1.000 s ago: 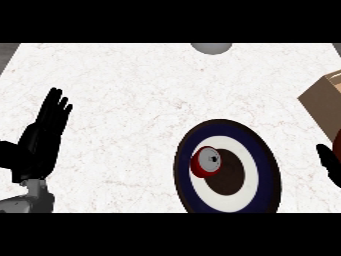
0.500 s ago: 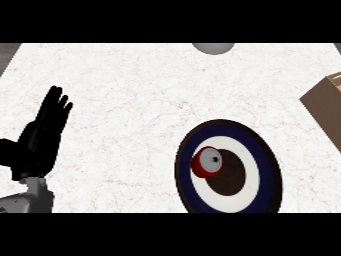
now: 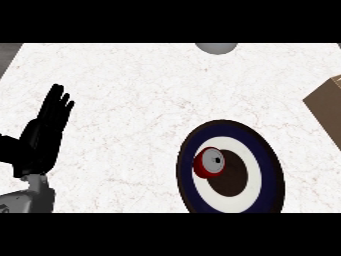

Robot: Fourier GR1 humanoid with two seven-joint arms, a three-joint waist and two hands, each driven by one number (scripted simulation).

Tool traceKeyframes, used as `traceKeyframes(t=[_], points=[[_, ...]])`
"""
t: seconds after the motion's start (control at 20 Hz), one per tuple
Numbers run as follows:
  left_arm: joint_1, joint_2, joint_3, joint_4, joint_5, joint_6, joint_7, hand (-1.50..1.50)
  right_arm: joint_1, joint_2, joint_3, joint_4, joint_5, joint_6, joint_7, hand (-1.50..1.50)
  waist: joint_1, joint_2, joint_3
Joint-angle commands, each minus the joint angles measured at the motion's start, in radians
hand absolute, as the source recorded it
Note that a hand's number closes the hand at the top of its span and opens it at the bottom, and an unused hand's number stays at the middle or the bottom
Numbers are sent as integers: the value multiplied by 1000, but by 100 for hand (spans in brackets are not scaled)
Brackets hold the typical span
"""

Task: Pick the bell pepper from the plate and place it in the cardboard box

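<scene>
Now, left robot hand (image 3: 44,134) resting wide open, plate (image 3: 265,155) bearing perhaps a small red object (image 3: 210,162), cardboard box (image 3: 337,107) far right.

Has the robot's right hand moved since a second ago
Yes. A second ago it held a red thing at the view's right edge, just below the cardboard box; now it is out of view. The left hand rests open at left.

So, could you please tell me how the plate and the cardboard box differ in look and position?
The plate is round and flat, ringed dark blue and white; the cardboard box is angular, plain brown and stands taller. The plate is cut by the view's bottom edge, the box by the right edge. Both rest on the white counter.
</scene>
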Motion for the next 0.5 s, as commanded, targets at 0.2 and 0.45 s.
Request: traceKeyframes(t=[0.2,0.45], points=[[7,-7,-18,-50,-10,14,42,0,-123,-32,-87,342,-92,-170,-211,-150,-6,-5,1],[27,14,12,-45,24,-16,33,0,-164,39,-186,266,-235,-324,-327,-150,-11,-9,2]])
